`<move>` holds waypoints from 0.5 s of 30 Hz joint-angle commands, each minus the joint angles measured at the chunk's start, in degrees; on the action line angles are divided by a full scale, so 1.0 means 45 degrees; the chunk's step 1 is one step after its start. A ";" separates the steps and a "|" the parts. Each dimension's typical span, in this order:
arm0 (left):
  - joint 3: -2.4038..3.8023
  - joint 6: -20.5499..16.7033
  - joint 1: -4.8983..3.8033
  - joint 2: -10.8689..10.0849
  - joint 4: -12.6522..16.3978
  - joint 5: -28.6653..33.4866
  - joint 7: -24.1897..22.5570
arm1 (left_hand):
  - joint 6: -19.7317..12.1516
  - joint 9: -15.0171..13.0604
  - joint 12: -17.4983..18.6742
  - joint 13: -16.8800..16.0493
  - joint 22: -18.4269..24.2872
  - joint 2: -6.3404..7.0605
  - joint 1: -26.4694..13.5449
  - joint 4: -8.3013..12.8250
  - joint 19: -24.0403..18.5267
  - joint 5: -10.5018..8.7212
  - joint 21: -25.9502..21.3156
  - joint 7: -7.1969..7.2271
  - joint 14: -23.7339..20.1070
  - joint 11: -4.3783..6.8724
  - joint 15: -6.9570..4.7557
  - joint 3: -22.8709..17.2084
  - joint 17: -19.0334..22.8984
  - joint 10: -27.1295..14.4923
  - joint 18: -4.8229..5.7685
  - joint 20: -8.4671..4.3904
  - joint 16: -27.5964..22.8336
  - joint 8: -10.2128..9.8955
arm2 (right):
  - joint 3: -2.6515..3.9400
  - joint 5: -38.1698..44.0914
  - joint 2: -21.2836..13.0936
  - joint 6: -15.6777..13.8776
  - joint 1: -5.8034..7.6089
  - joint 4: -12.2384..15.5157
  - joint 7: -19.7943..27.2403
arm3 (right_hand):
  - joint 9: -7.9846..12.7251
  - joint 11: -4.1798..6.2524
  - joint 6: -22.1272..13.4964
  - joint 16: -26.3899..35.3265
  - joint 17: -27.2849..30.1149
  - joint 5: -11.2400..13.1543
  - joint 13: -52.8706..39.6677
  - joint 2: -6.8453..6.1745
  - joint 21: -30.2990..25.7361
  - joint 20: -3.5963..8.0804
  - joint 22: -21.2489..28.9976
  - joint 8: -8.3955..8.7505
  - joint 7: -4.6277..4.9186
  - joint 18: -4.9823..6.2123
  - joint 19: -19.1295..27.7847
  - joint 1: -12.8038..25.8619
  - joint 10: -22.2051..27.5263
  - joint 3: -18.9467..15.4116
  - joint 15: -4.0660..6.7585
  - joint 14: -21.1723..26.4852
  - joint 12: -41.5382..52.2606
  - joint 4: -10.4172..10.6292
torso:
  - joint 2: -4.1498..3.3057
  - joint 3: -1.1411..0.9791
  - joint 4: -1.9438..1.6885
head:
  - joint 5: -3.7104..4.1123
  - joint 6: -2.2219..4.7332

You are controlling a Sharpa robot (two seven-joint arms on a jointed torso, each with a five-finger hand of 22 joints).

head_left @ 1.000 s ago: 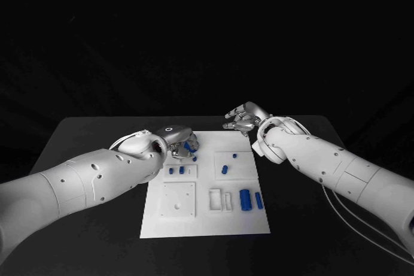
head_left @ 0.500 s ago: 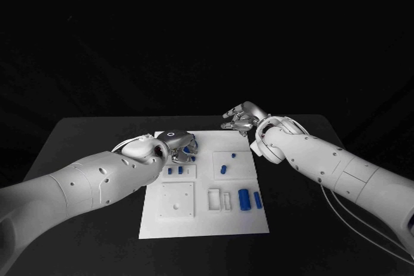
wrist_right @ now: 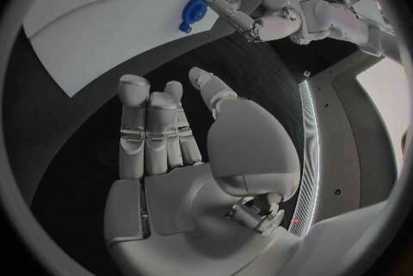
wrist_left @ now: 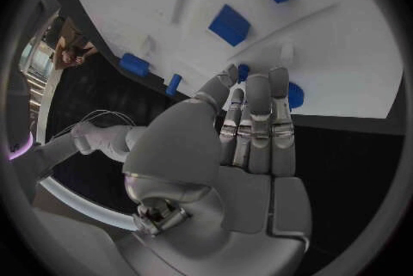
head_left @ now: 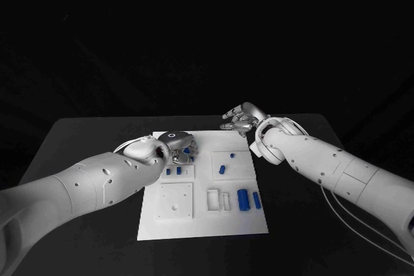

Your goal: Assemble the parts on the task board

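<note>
task board [head_left: 203,213]: white plate at the middle of the black desk [head_left: 78,144], long side running away from the robot; all places below are given relative to it.

left robot hand [head_left: 181,145]: over the board's far left part, fingers straight and close together, their tips down at the board near its far edge; a blue part [wrist_left: 293,94] lies just beside the fingertips [wrist_left: 279,76]; whether it is held cannot be told.

right robot hand [head_left: 241,118]: off the board, beyond its far right corner, above the bare desk; fingers extended and a little apart, nothing in them.

blue parts on the board: two small pieces [head_left: 174,170] side by side in the left middle, just nearer the robot than the left robot hand; one slanted piece [head_left: 222,168] in the right middle, with a tiny piece [head_left: 232,155] beyond it; two flat-lying cylinders [head_left: 249,199] side by side toward the near right edge.

white fittings on the board: a square plate [head_left: 176,200] in the near left part; a narrow frame [head_left: 215,200] between that plate and the cylinders.
</note>
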State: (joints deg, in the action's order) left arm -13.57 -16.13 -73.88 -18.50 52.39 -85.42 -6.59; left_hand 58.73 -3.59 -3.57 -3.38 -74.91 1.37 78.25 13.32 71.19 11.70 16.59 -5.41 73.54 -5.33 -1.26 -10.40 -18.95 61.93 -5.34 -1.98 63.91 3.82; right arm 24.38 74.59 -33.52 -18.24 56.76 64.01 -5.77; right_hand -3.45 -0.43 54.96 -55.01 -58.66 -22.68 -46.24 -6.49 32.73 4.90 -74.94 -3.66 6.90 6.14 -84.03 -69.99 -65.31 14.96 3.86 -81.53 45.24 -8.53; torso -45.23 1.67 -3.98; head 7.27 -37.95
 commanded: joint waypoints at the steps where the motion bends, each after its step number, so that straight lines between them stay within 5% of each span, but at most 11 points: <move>1: 0.0001 0.0044 0.0051 0.0059 -0.0094 -0.0079 0.0026 | -0.0018 0.0011 0.0066 0.0020 -0.0300 -0.0020 0.0044 0.0019 0.0099 -0.0032 0.0155 -0.0019 0.0147 0.0056 -0.0003 -0.0139 -0.0038 -0.0004 -0.0204 -0.0054 0.0096 -0.0063 | 0.0005 0.0005 -0.0007 0.0008 -0.0003 0.0060 0.0069 | 0.0008 0.0091 -0.0087 0.0048 -0.0008 -0.0051 0.0015 0.0029 0.0033 0.0029 -0.0482 0.0057 -0.0028 0.0111 -0.0626 0.0115 -0.0006 0.0052 0.0027 -0.0042 -0.0050 0.0049 | -0.0012 0.0013 -0.0014 | 0.0024 -0.0023; 15: 0.0004 0.0551 0.0099 0.0135 -0.0266 -0.0108 0.0244 | 0.0478 0.0008 0.0065 0.0021 -0.0295 0.0025 -0.0120 -0.0103 -0.0138 -0.0045 0.0929 -0.0227 0.0161 0.0087 0.0059 -0.1009 -0.0116 0.0547 -0.0302 -0.0012 0.0397 -0.0056 | 0.0005 0.0014 -0.0026 0.0011 -0.0002 0.0153 0.0058 | 0.0006 0.0090 -0.0060 0.0054 -0.0004 -0.0049 0.0015 0.0020 0.0051 0.0028 -0.0485 0.0054 -0.0032 0.0110 -0.0624 0.0113 -0.0004 0.0039 0.0024 -0.0034 -0.0050 0.0062 | 0.0009 -0.0002 -0.0009 | 0.0066 -0.0054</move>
State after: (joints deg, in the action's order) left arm -13.58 -15.26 -73.52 -18.09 51.22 -85.51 -5.98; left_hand 60.49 -3.59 -3.57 -3.34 -74.90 1.36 78.25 12.82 70.82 11.70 20.69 -6.32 73.93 -5.12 -1.24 -14.67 -19.43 63.99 -6.22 -2.06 65.62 3.82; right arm 24.38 74.58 -33.62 -18.25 56.76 64.57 -5.79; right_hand -3.45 -0.43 55.01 -55.01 -58.66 -22.68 -46.24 -6.49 32.73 4.90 -74.93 -3.66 6.85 6.14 -84.03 -69.99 -65.31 14.96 3.86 -81.53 45.24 -8.53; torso -45.24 1.67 -3.99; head 7.57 -38.14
